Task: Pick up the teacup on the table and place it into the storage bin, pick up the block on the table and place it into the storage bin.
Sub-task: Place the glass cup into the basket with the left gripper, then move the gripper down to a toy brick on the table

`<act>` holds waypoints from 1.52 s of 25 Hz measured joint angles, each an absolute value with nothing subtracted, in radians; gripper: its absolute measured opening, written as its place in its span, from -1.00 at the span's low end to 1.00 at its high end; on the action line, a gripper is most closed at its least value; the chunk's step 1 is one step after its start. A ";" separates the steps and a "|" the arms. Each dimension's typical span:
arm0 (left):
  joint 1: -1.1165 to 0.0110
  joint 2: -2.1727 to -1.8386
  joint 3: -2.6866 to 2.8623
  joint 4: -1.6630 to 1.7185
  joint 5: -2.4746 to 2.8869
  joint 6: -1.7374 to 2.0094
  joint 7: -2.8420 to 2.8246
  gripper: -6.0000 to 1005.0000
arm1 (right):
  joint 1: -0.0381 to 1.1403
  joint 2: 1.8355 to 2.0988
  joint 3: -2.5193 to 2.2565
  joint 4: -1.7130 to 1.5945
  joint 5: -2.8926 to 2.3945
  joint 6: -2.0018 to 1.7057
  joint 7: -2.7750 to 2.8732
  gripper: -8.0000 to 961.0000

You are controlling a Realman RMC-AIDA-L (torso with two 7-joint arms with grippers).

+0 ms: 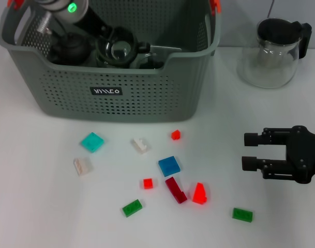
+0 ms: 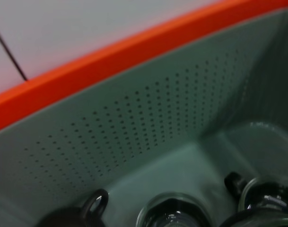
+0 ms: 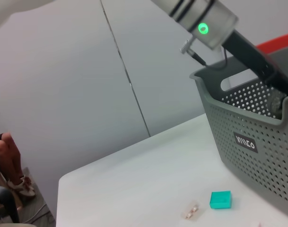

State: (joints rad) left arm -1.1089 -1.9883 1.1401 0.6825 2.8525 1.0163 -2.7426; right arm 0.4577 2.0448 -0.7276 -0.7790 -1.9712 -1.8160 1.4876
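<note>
1. White tabletop [image 1: 38, 206] runs under everything, with a pale wall behind it in the right wrist view
2. Storage bin [image 1: 116, 98], grey and perforated with a black label and orange clips at its rim, stands at the far left of the table; the left arm reaches down into it from above
3. Left gripper [image 1: 118, 51] is low inside the bin, and I cannot tell whether it is released or clenched; the left wrist view shows only the bin's inner wall, its orange rim and dark glassy shapes near the floor
4. A round glass object sits by that gripper inside the bin; whether it is the teacup I cannot tell
5. Right gripper [image 1: 246, 151] hovers over the table's right side, its two black fingers [image 1: 258, 138] spread apart and grasping nothing, pointing toward the scattered blocks
6. Nearest to that released claw are a green block [image 1: 242, 214] just below it and a red wedge block [image 1: 199, 194] a little farther out
7. Beyond the wedge lie a dark red block [image 1: 176, 189], a blue block [image 1: 169, 166], a small red block [image 1: 148, 183] and another small red block [image 1: 175, 135] closer to the bin
8. Farther still from the right gripper are a second green block [image 1: 132, 207], a white block [image 1: 140, 145], a teal block [image 1: 92, 142] and a pale clear block [image 1: 83, 166]
9. Glass pitcher [image 1: 273, 51] with a black lid stands beyond the right gripper, beside the bin and apart from it
</note>
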 joint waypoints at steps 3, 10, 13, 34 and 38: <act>-1.116 -1.992 1.157 0.649 2.854 0.984 -2.746 -0.90 | 0.461 2.045 -0.730 -0.778 -1.971 -1.815 1.489 0.37; -1.113 -1.989 1.149 0.648 2.857 0.969 -2.764 -0.91 | 0.462 2.045 -0.730 -0.778 -1.971 -1.816 1.490 0.37; -1.108 -1.992 1.134 0.656 2.857 0.957 -2.768 -0.74 | 0.462 2.046 -0.730 -0.778 -1.971 -1.818 1.490 0.37; -0.660 -1.983 0.405 0.996 1.728 1.962 -1.924 0.02 | 0.459 2.046 -0.722 -0.775 -1.968 -1.824 1.485 0.37; -0.493 -2.026 0.518 1.097 1.874 1.982 -1.702 0.02 | 0.458 2.044 -0.723 -0.775 -1.967 -1.824 1.486 0.37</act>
